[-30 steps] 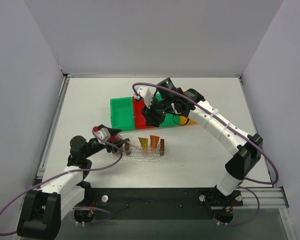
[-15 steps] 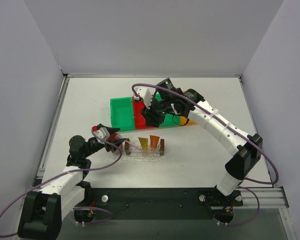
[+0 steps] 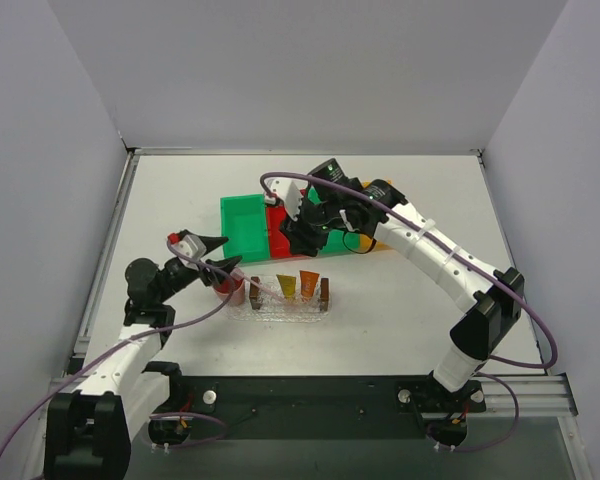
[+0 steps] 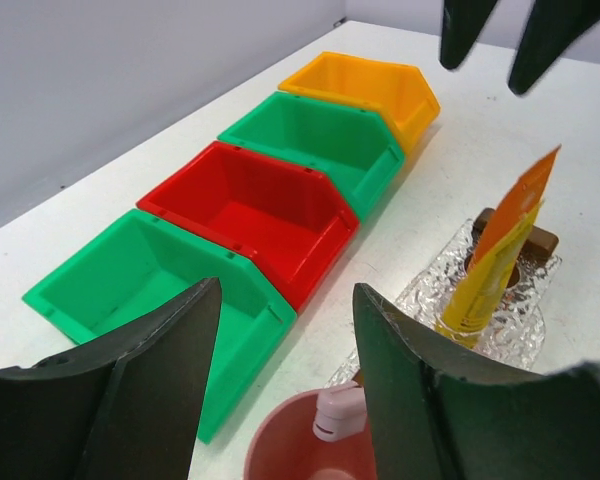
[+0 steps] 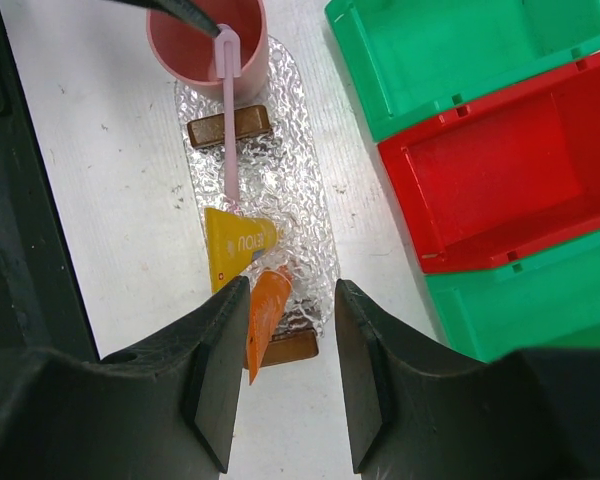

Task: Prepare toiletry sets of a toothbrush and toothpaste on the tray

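The left hand hovers open and empty over the pink cup where the toothbrush leans, its other end on the tray beside the toothpaste tubes, and the right hand hangs half open and empty, so a careless pinch could tip the cup or the tubes.

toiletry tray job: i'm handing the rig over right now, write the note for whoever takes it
Grippers: the left gripper is open, holding nothing, above the pink cup. The right gripper is open, holding nothing, above the gap between the tray and the red bin.
Things: the yellow toothpaste tube and the orange toothpaste tube are on the tray. The toothbrush has one end at the pink cup, the other over the tray.
Done: both tubes placed.
Left: probably free the toothbrush from the cup and set it fully on the tray.
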`<state>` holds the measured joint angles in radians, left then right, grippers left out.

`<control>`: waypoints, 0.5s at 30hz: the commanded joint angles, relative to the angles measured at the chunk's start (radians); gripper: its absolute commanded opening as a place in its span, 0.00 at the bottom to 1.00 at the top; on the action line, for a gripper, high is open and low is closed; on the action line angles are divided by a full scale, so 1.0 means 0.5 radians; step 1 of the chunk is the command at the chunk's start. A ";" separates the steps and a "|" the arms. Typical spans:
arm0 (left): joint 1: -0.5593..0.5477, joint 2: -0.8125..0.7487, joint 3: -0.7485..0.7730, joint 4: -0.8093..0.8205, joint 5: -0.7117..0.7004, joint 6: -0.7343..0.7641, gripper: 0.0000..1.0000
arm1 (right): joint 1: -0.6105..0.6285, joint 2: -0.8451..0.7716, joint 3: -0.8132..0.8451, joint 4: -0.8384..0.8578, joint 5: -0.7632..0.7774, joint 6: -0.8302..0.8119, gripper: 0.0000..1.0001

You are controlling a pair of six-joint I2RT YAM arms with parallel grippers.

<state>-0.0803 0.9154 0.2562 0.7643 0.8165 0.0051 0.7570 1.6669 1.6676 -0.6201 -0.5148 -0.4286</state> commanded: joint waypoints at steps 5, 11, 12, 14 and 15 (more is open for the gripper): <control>0.242 -0.073 0.343 -0.464 -0.010 -0.170 0.65 | 0.210 -0.020 0.085 -0.061 0.118 -0.063 0.35; 0.384 -0.094 0.485 -0.734 -0.114 -0.182 0.65 | 0.354 0.111 0.202 -0.061 0.235 -0.039 0.32; 0.424 -0.097 0.503 -0.798 -0.127 -0.182 0.65 | 0.376 0.130 0.236 -0.061 0.259 -0.036 0.32; 0.461 -0.106 0.540 -0.835 -0.145 -0.188 0.65 | 0.421 0.191 0.276 -0.061 0.281 -0.017 0.32; 0.479 -0.110 0.549 -0.875 -0.182 -0.200 0.65 | 0.434 0.213 0.318 -0.061 0.287 -0.008 0.31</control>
<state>0.1223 0.8825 0.4660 0.4232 0.7723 -0.0750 0.9428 1.7233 1.7599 -0.6403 -0.4137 -0.4461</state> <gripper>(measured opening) 0.653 0.317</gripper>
